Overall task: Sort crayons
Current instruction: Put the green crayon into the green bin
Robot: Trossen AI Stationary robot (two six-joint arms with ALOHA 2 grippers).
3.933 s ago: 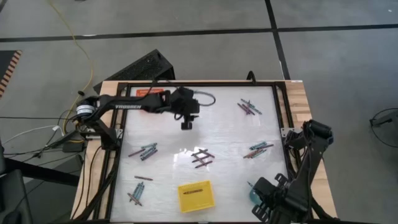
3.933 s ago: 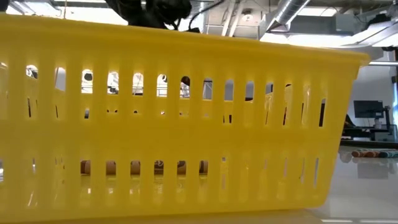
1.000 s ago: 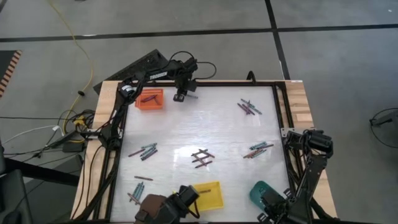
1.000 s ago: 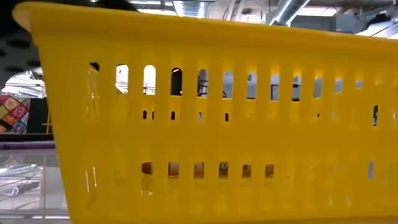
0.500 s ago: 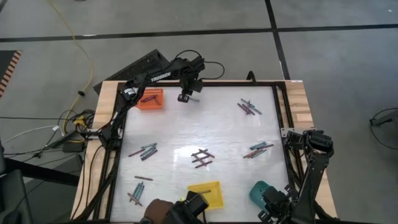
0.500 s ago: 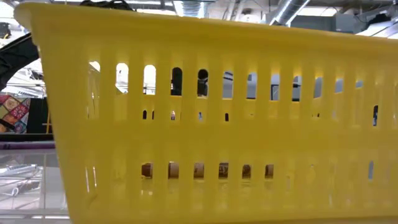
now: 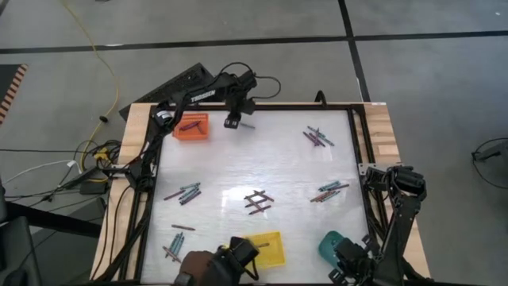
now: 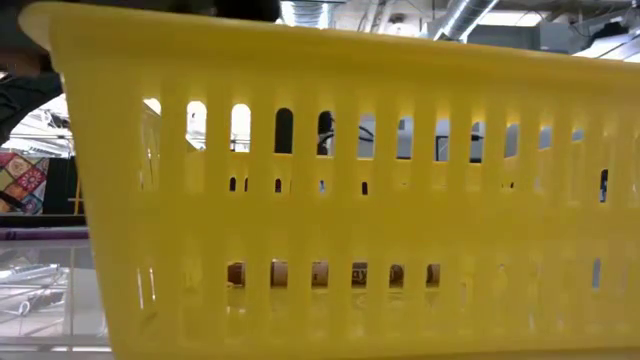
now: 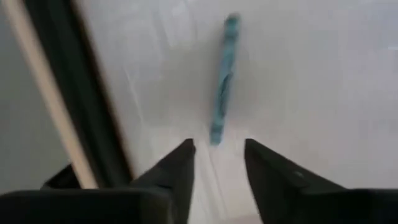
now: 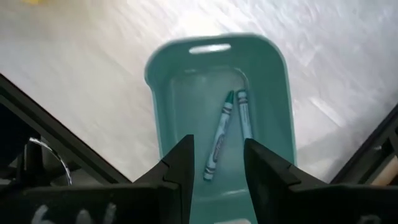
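My left gripper [image 7: 232, 121] hangs open near the table's far edge, just right of the orange tray [image 7: 191, 127]. A teal crayon [image 9: 224, 81] lies flat on the white table beyond its fingertips [image 9: 181, 160]; I see no touch. My right gripper [image 10: 217, 155] stands open above the teal tray [image 10: 217, 118] at the near right corner. Two teal crayons [image 10: 219, 134] lie in that tray. Loose crayons lie in clusters on the table [image 7: 316, 137], [image 7: 329, 191], [image 7: 255, 200], [image 7: 184, 193], [image 7: 175, 246].
A yellow slotted tray [image 7: 266, 248] sits at the near edge and fills the low view [image 8: 350, 200]. A person's dark-gloved hand [image 7: 236, 254] and sleeve [image 7: 198, 268] are right beside it. A dark frame [image 7: 149, 183] borders the white table.
My left gripper has risen a little by the far edge, and the teal crayon lies on the table next to it. The person's hand at the near edge has shifted a little beside the yellow tray.
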